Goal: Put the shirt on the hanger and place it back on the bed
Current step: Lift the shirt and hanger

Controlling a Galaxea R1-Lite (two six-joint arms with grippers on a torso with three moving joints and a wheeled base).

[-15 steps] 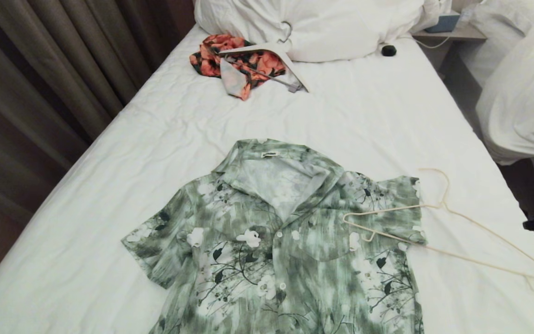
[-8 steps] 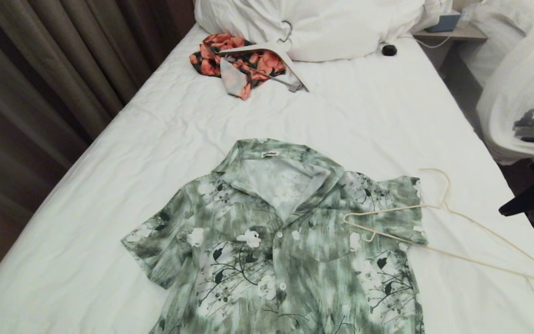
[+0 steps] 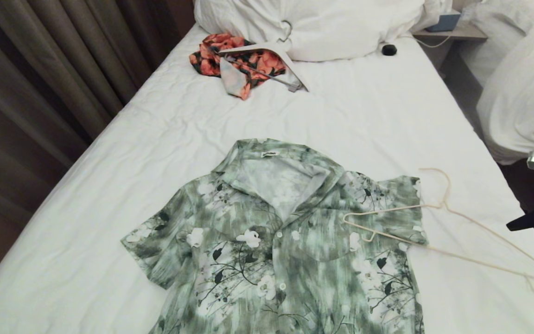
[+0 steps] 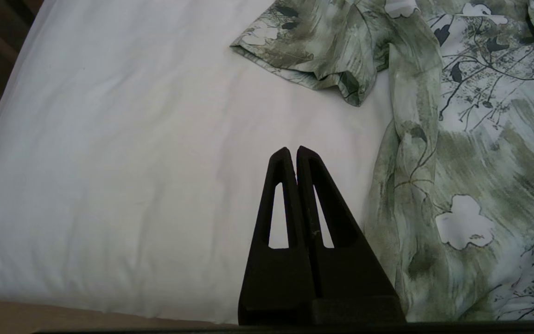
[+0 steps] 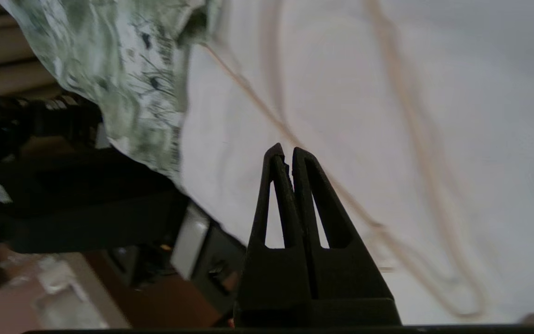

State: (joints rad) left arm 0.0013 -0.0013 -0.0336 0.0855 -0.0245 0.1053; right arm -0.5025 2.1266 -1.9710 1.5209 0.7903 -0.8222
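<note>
Only the right arm is changing between the earlier frames and now, showing at the head view's right edge in a new spot while shirt, hanger and bedding are lying exactly where they were; going from left to right, the left gripper (image 4: 292, 150) is hanging with its black jaws pressed together over bare sheet near the bed's edge, just beside the shirt's sleeve and holding nothing; the short-sleeved green-and-white brushed-print shirt with white flowers and an open collar (image 3: 290, 241) is lying spread, front up, on the long bed with the plain white wrinkled sheet (image 3: 109, 185); the thin cream-coloured triangular wire hanger with the long curved hook (image 3: 438, 222) is resting with one end on the shirt's right shoulder and the rest on the sheet towards the bed's right side; the right gripper (image 5: 284, 150) is hovering above that hanger with jaws pressed together and empty; judging from this, the task is barely beginning: the hanger is not yet picked up, no shoulder is threaded, and the hanging and laying back down are all remaining.
</note>
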